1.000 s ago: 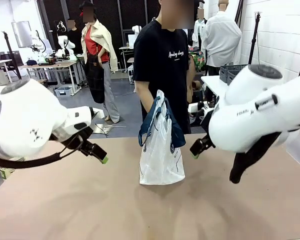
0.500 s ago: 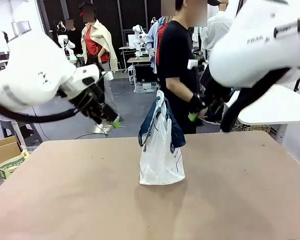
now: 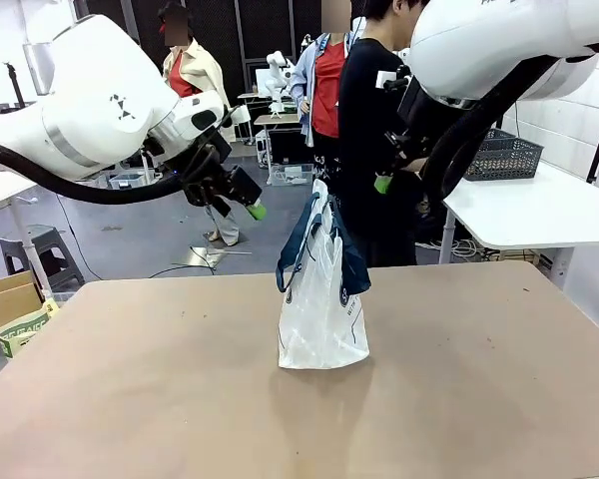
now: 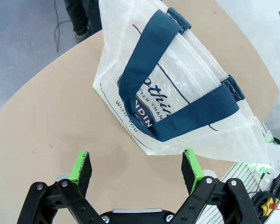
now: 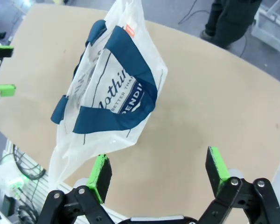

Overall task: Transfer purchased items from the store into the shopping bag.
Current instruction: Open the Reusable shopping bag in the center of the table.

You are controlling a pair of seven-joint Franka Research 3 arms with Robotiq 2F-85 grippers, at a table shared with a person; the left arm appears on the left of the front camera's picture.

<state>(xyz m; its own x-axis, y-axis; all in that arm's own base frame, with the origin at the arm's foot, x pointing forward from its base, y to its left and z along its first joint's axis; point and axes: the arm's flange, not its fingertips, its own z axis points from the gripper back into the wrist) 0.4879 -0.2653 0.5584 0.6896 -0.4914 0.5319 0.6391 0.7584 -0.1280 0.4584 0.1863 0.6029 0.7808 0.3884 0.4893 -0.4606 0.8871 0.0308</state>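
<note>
Quick note on the shopping bag (image 3: 322, 299): it stood upright on the tan counter (image 3: 130, 399), roughly mid-counter. Whitish see-thru plastic, w/ navy strap handles flopped down over its front and a round navy logo low on the side facing the robot. The top was pinched up to a peak.

Left hand (image 4: 136, 170) hung in the air left of the bag, fingertips a bit below its top, not touching it. Its fingers were spread wide apart, and in the left wrist cam the bag lay beyond the gap btw the green pads (image 4: 82, 166). Right hand (image 5: 158, 175) was on the other side, right of the bag and above its top, also clear of it, w/ fingers just as wide apart.

A person (image 3: 364, 130) in a black top stood right behind the bag at the counter's far edge. The store (image 3: 506, 157), a dark grey lattice basket, sat on a white side table (image 3: 539, 210) well right of the bag and farther back. Couldn't tell what was inside the basket or the bag tbh.
</note>
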